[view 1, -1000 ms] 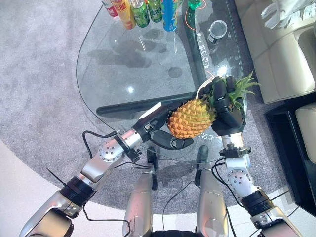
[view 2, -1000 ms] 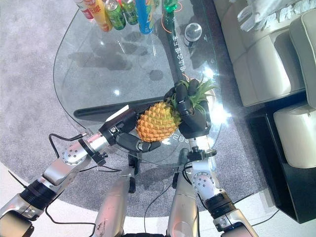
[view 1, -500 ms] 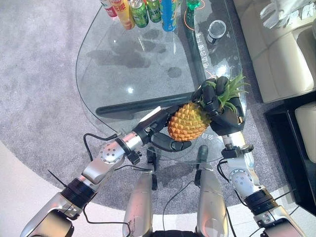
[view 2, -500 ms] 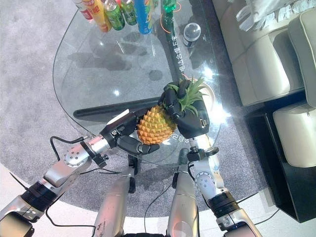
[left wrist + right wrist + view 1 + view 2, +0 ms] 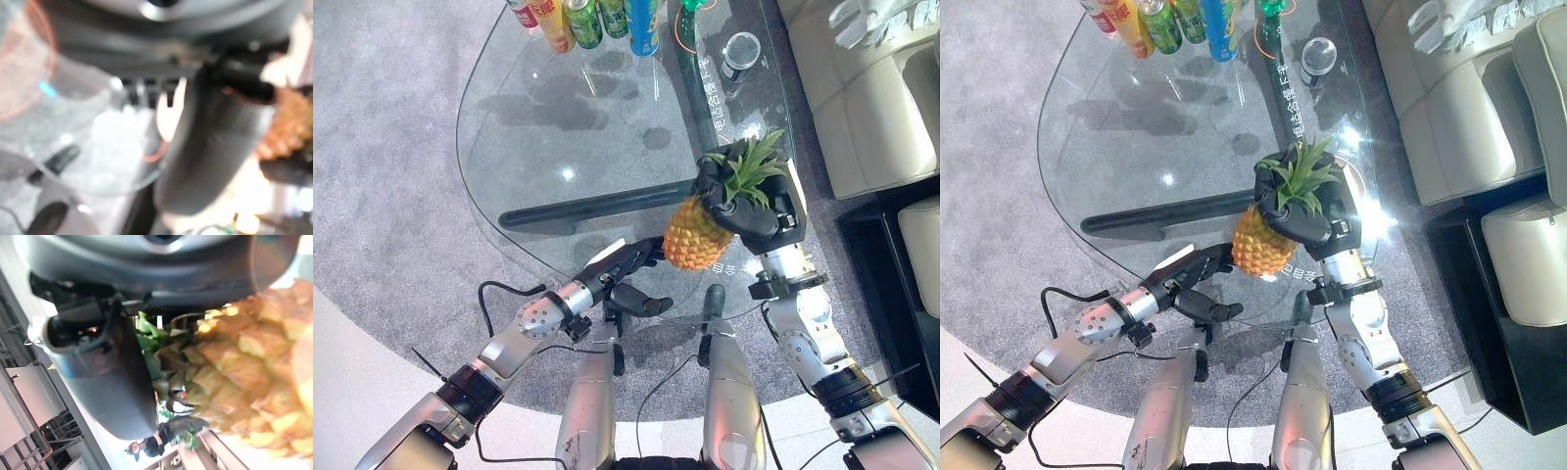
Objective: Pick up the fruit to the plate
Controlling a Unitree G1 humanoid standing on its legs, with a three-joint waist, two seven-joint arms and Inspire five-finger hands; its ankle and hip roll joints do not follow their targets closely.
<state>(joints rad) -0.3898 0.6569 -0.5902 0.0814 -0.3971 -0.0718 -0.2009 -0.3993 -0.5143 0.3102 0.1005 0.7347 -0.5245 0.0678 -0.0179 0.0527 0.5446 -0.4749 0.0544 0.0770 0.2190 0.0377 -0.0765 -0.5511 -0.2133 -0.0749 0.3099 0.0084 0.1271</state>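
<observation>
A yellow-orange pineapple (image 5: 696, 235) with a green crown (image 5: 746, 164) hangs nearly upright above the near right part of the glass table (image 5: 568, 127). My right hand (image 5: 751, 213) is shut round its top, just under the leaves; the fruit's scales (image 5: 244, 372) show close past this hand's thumb (image 5: 115, 382). My left hand (image 5: 625, 277) is open below and to the left of the fruit, its fingertips close to the fruit's lower side. A pale round rim (image 5: 1365, 192), perhaps the plate, shows on the table beside my right hand, mostly hidden.
Several cans and bottles (image 5: 597, 15) line the table's far edge, with a round glass jar (image 5: 740, 49) to their right. A cream sofa (image 5: 871, 98) and a dark low cabinet (image 5: 901, 255) stand right of the table. Grey carpet lies around it.
My right hand has lowered the pineapple and swung it from lying to nearly upright. My left hand has let go of it and dropped back toward the near left.
</observation>
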